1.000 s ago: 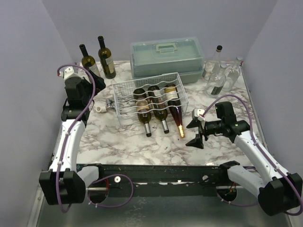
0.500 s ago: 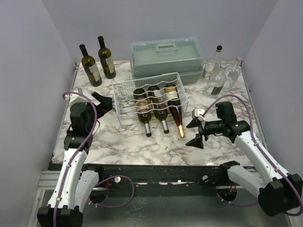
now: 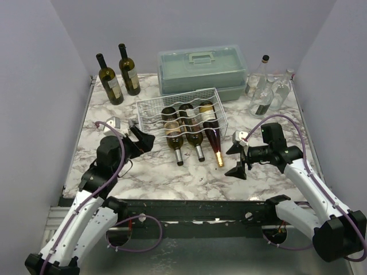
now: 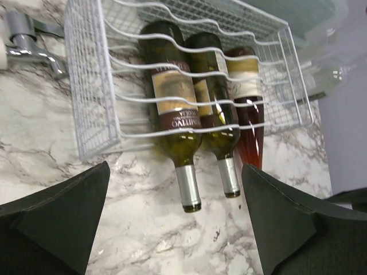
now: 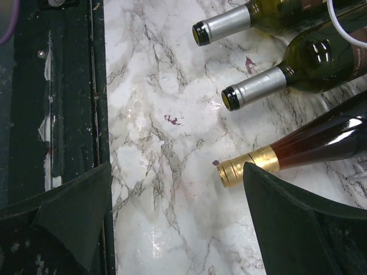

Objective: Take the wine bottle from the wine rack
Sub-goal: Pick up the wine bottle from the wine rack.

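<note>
**A:** What carries everything?

**B:** A marbled desk (image 3: 149, 172). At its far edge sits a grey-green plastic case (image 3: 200, 69) with a handle on the lid.

**A:** Where is the wine rack?

**B:** The white wire wine rack (image 3: 150, 112) stands mid-desk, just in front of the case. Three wine bottles (image 3: 192, 130) lie in it side by side, toward its right end. Their necks stick out past the rack toward the near edge.

**A:** Are there other bottles?

**B:** Two dark bottles (image 3: 109, 80) stand upright at the far left. A group of clear glass bottles (image 3: 264, 86) stands at the far right.

**A:** And the arms?

**B:** The left jaws are spread wide and hold nothing. They sit near the rack's near left corner, facing the bottles. The right jaws are also spread wide and hold nothing. They sit just right of the bottle necks.

**A:** What about the caps?

**B:** The two left bottles are green with silver caps (image 5: 221, 26). The right bottle is reddish with a gold cap (image 5: 238, 170), which lies just beside the right jaws.
</note>
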You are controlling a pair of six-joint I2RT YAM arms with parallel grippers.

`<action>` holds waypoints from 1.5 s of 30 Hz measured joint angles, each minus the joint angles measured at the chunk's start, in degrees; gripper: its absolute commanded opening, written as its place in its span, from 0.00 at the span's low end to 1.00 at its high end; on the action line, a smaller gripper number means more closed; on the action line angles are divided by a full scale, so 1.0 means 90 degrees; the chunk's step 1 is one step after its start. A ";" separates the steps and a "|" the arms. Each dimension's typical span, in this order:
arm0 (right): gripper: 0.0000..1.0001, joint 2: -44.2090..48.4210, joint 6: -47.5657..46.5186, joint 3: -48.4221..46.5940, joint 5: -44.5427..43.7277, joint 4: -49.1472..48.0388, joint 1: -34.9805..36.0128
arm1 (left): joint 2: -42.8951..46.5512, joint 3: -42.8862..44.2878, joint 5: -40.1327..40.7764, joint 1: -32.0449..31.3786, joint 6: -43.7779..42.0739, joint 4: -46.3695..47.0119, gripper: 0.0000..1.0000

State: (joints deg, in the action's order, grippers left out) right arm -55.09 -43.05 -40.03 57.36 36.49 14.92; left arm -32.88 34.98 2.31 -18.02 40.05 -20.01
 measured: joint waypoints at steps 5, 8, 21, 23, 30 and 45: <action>0.99 -0.0005 0.0007 0.0000 -0.0066 -0.0053 0.0000 | -0.0294 0.0408 0.0840 -0.1392 -0.0007 -0.0571 0.99; 0.99 -0.0010 0.0015 0.0000 -0.0104 -0.0063 0.0000 | -0.0614 0.0719 0.1328 -0.2130 0.0010 -0.0724 0.99; 0.99 -0.0015 0.0017 0.0002 -0.0185 -0.0097 0.0000 | -0.2839 0.1185 0.3150 -0.4150 0.1175 -0.1001 0.99; 0.99 -0.0015 0.0017 0.0002 -0.0189 -0.0097 0.0000 | -0.3179 0.1270 0.3247 -0.4216 0.1375 -0.1010 0.99; 0.99 -0.0015 0.0017 0.0002 -0.0236 -0.0097 0.0000 | -0.4420 0.1562 0.3400 -0.4345 0.1817 -0.0928 0.98; 0.99 -0.0012 0.0017 0.0034 -0.0279 -0.0100 0.0000 | -0.5872 0.1571 0.3558 -0.4347 0.2142 -0.0087 0.81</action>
State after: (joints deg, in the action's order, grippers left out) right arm -55.20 -42.89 -39.72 54.85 35.59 14.92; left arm -85.73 49.12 34.33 -57.14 59.33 -20.80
